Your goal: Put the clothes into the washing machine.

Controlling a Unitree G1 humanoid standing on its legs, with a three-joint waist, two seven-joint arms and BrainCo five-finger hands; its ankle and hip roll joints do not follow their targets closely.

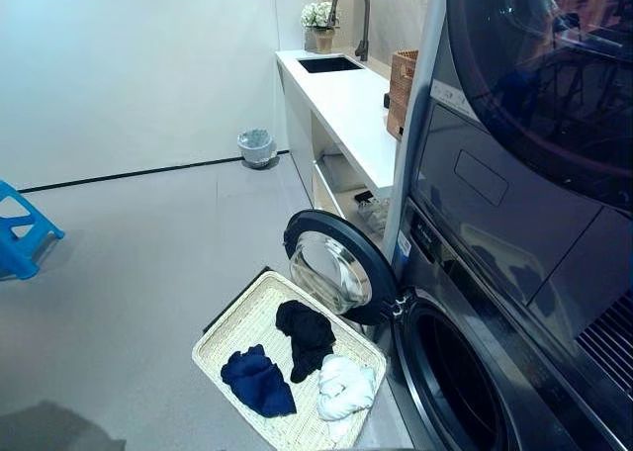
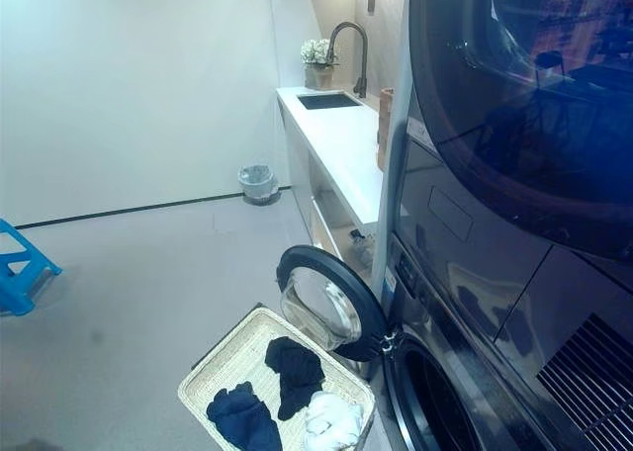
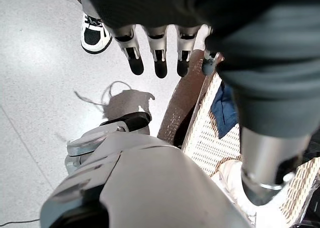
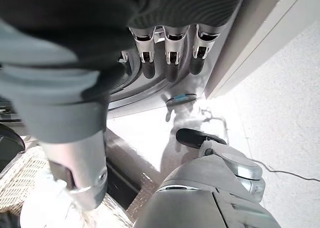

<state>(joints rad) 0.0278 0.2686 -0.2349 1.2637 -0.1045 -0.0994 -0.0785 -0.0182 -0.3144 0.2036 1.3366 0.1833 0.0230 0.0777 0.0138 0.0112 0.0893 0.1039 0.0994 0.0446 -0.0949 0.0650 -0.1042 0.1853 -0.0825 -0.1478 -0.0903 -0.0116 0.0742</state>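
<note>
Looking down through my head views, I see the washing machine [image 1: 465,372] with its round door [image 1: 341,265] swung open sideways, and a pale woven basket [image 1: 242,317] lying just before it. In the basket lie three clothes: a dark blue garment [image 1: 257,380], a black garment [image 1: 307,337] and a white garment [image 1: 346,387], the white one nearest the drum opening. Farther off stand a white counter [image 1: 346,105] with a sink [image 1: 329,63] and a small bin [image 1: 256,146].

My left wrist view adds my left hand [image 3: 159,53], fingers straight and apart, holding nothing, hanging above the floor beside the basket's edge, with the blue garment near it; a person's shoe [image 3: 95,34] shows beyond.

My right wrist view shows my right hand [image 4: 170,50], fingers straight, empty, close to the machine's front, well apart from the clothes.
</note>
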